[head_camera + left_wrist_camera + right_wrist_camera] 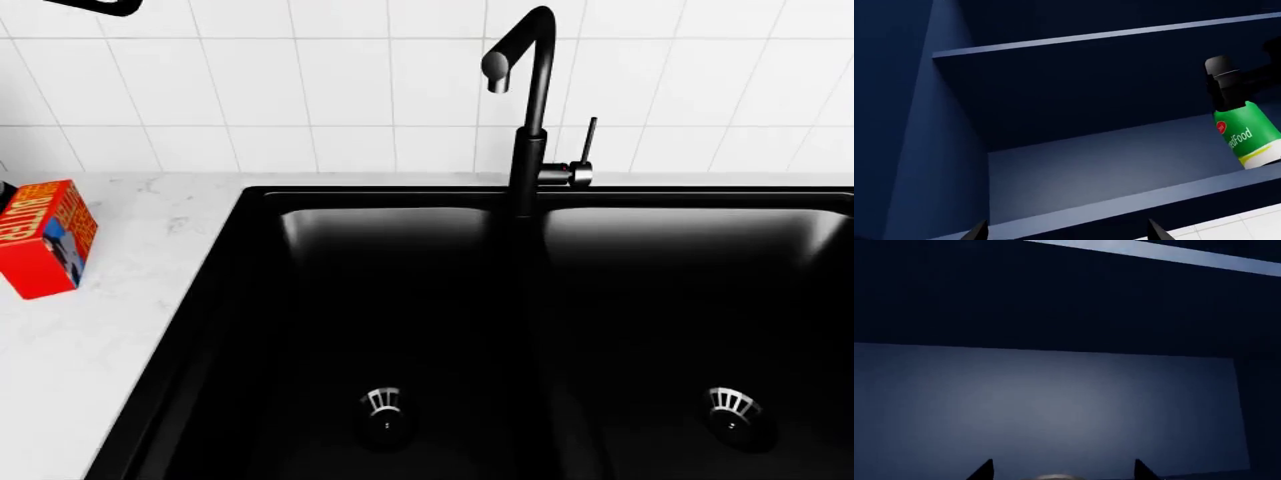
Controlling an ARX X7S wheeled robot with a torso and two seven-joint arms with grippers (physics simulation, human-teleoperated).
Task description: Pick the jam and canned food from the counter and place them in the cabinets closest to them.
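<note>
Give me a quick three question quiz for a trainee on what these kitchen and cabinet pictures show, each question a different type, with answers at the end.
1. True or false: in the left wrist view, the canned food is lying on the counter beside the sink.
2. Multiple choice: what stands on the counter left of the sink in the head view? A) a red apple B) a red-and-blue box C) a white mug
3. Fill in: the faucet rises behind the divider between the two sink ____.

Key
1. False: a black gripper holds it up in front of the dark blue cabinet shelf.
2. B
3. basins
</note>
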